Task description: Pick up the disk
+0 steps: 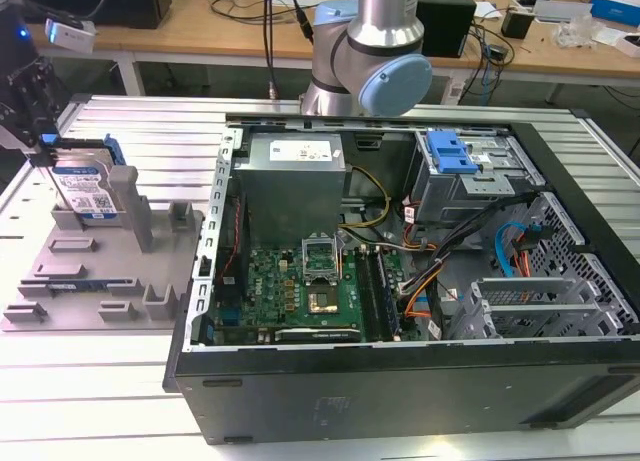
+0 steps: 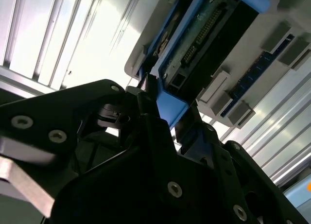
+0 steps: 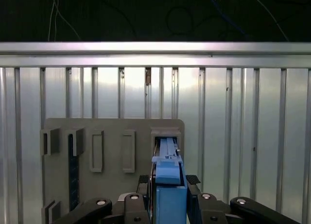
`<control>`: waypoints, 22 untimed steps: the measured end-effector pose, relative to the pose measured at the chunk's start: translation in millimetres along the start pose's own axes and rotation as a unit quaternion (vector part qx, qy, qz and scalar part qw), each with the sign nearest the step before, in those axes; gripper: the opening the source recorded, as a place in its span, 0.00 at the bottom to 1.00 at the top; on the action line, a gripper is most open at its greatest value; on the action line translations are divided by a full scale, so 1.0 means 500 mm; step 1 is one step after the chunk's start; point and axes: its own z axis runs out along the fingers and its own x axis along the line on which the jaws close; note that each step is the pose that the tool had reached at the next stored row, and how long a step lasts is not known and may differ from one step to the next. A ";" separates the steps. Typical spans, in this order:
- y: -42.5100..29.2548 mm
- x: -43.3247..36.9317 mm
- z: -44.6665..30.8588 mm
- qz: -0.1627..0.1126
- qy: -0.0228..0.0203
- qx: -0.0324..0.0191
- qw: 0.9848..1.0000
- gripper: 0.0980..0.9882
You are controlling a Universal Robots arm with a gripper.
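Nearest in the exterior view, a big black metal computer case [image 1: 400, 401] lying open on a ribbed silver metal table [image 1: 100, 411], one corner cut off at 5 o'clock. Inside, a green circuit board [image 1: 300, 291], partly hidden under wires.

At 9 o'clock from the case, a flat grey plastic holder block [image 1: 90, 291] with slots. Standing on edge at its far end, the disk [image 1: 85, 186]: a silver-grey metal box with a blue-and-white sticker and blue plastic side rails. Bottom edge sunk in the block, out of sight.

Black gripper [image 1: 42, 146] at the disk's 10 o'clock corner, mostly cut off by the picture edge, fingertips hard to make out there. In the first wrist view, the disk [image 3: 168, 195] seen edge on between two black fingers [image 3: 144, 181], snug on both sides, so clamped on it. In the second wrist view, the disk's green underside [image 2: 204, 34], near end hidden behind the dark gripper body.

Farther back, the silver and blue arm [image 1: 375, 41], top cut off at 12 o'clock, then wooden benches [image 1: 200, 31].
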 end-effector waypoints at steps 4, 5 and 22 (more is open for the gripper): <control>0.000 0.000 0.004 0.000 0.000 0.000 1.000 0.30; 0.000 0.000 0.005 0.000 0.000 0.000 1.000 0.30; -0.001 0.002 -0.054 0.000 -0.001 0.000 1.000 0.30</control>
